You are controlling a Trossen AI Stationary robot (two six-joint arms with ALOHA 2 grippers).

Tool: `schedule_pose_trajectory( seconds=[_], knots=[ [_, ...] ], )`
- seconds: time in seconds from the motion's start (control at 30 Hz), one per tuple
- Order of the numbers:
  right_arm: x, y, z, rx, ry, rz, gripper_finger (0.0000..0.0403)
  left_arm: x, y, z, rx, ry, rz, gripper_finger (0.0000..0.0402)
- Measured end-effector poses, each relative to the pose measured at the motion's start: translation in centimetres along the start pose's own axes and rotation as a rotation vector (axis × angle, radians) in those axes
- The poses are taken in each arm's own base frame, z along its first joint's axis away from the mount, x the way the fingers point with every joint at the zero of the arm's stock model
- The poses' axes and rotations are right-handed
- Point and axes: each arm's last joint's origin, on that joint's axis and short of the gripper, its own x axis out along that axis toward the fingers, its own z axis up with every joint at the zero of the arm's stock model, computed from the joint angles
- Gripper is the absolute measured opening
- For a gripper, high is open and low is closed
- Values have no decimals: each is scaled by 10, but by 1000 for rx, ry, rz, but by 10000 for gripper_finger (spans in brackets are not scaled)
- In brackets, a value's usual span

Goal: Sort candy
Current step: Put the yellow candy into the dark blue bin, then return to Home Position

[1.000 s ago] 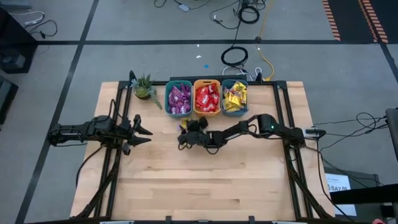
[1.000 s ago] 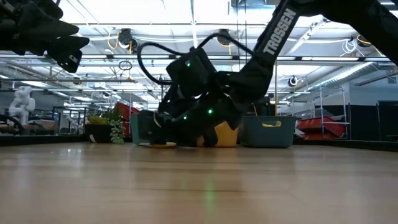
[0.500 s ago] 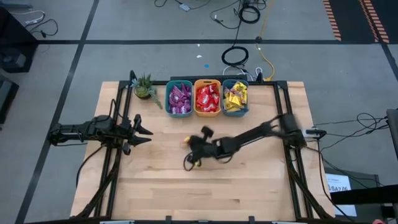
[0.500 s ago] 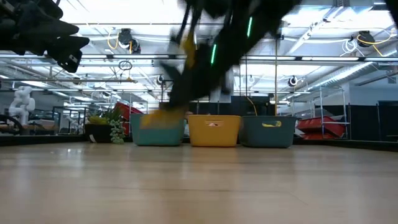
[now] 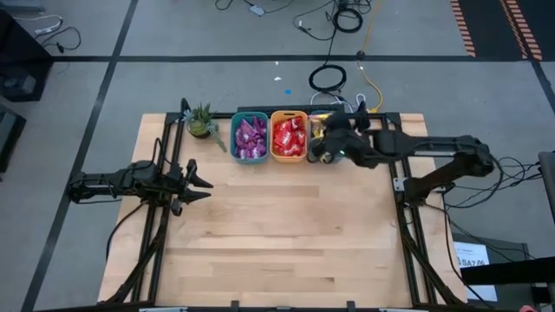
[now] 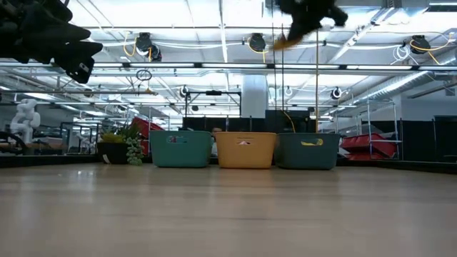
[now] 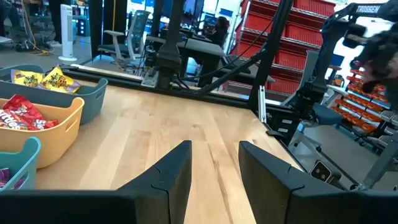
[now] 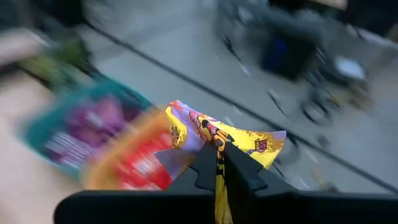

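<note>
Three bins stand in a row at the table's far edge: a teal bin [image 5: 249, 137] of purple candy, an orange bin [image 5: 289, 136] of red candy and a teal bin [image 5: 333, 130] of yellow candy. My right gripper [image 5: 319, 146] hangs high over the last bin's near left corner, shut on a yellow candy packet [image 8: 219, 138], which also shows in the low view [image 6: 284, 42]. My left gripper [image 5: 198, 184] waits open over the table's left part, fingers [image 7: 175, 171] pointing toward the right edge, holding nothing. My right gripper pinches the yellow packet between its two shut fingers [image 8: 205, 167], at the packet's crumpled lower edge [image 8: 217, 163]. The rest of the packet stands out beyond the fingertips, lifted well clear of the table and the bins.
A small potted plant [image 5: 201, 122] stands left of the bins at the far edge. Bare wood [image 5: 286, 234] fills the middle and near part of the table. Dark frame rails [image 5: 408, 217] run along both sides.
My right gripper was low on the table just in front of the bins, at a yellow packet. It has risen with the packet, swung first toward the near edge, then to the far right, and now hangs above the bin of yellow candy.
</note>
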Motion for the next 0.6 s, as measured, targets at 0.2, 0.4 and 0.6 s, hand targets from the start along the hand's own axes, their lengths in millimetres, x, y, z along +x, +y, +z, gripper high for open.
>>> schedule_pose_trajectory(
  seconds=[0.2,0.4,0.6],
  knots=[
    [48,-21,-27,-8,125,-193,19,0,0,0,0,0,0,142],
    [82,-37,-47,98,284,-205,82,0,0,0,0,0,0,142],
    [90,-46,-46,129,338,-177,168,0,0,0,0,0,0,142]
  ],
)
